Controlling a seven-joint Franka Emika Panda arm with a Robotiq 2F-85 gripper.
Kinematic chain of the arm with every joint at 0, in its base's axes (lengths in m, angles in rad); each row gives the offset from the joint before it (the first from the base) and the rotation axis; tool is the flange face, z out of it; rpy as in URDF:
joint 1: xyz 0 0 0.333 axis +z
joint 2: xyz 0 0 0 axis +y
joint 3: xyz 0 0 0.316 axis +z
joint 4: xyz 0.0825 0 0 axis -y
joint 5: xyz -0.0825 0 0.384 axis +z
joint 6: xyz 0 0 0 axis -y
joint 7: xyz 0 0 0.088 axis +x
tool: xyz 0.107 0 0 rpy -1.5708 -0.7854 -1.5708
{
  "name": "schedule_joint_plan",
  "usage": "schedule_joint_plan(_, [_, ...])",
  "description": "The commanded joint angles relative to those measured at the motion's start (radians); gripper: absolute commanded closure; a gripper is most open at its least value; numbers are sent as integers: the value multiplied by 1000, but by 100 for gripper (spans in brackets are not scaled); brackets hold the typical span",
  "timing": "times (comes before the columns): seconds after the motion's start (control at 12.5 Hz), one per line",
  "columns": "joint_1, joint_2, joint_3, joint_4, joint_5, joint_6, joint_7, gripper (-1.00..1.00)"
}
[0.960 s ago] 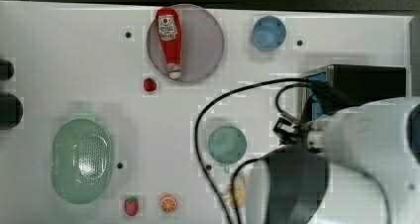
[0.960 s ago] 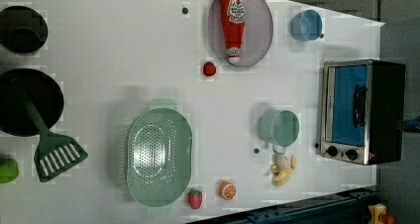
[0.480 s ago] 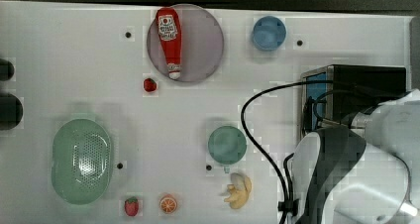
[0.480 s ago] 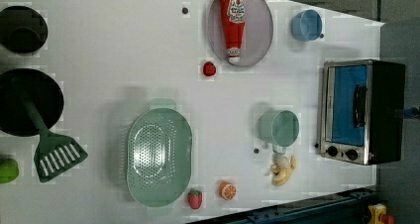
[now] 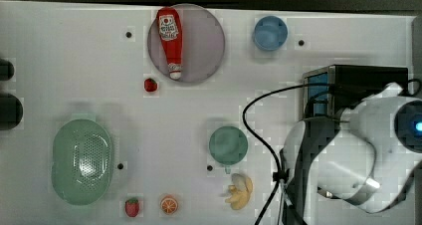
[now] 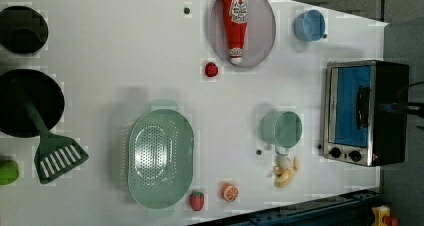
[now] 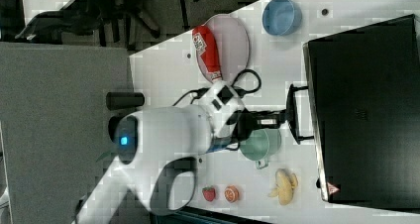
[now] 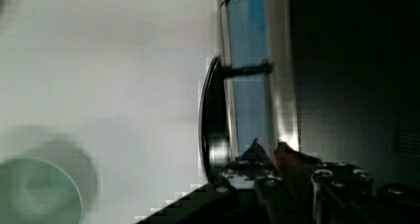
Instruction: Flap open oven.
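Note:
The oven [image 6: 350,113] stands at the left view's right, its blue glass door closed and its dark bar handle [image 6: 363,107] across the glass, two knobs beside it. In the top view the white arm covers much of the oven [image 5: 368,75]. The right view has my gripper [image 7: 280,118] reaching down from the arm to the handle [image 7: 292,112] in front of the oven's black top [image 7: 366,110]. In the wrist view my gripper [image 8: 268,149] is shut, its tips close beside the handle [image 8: 213,115] and the glass door [image 8: 250,45], holding nothing.
A green cup [image 5: 228,145] and a banana [image 5: 240,190] lie just off the oven's front. A blue bowl [image 5: 270,33], a plate [image 5: 204,41] with a ketchup bottle [image 5: 169,41] and a green colander [image 5: 81,161] sit farther off. A black cable [image 5: 246,118] loops over the table.
The arm has swung toward the top view's right and lower edge, uncovering the banana and settling beside the oven. The oven door has stayed closed.

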Motion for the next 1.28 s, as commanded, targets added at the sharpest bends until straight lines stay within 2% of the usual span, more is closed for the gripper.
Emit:
schedule_joint_plan(0.08, [-4, 15, -1, -77, -6, 118, -55, 65])
schedule_joint_plan(0.4, [-5, 65, 3, -124, -6, 232, -55, 65])
schedule_joint_plan(0.64, [16, 89, 19, -125, -26, 242, -42, 65])
schedule_joint_plan(0.8, [42, 100, 29, -128, -99, 242, 23, 65])
schedule_joint_plan(1.28, [125, 179, 98, -138, -420, 230, 442, 65])
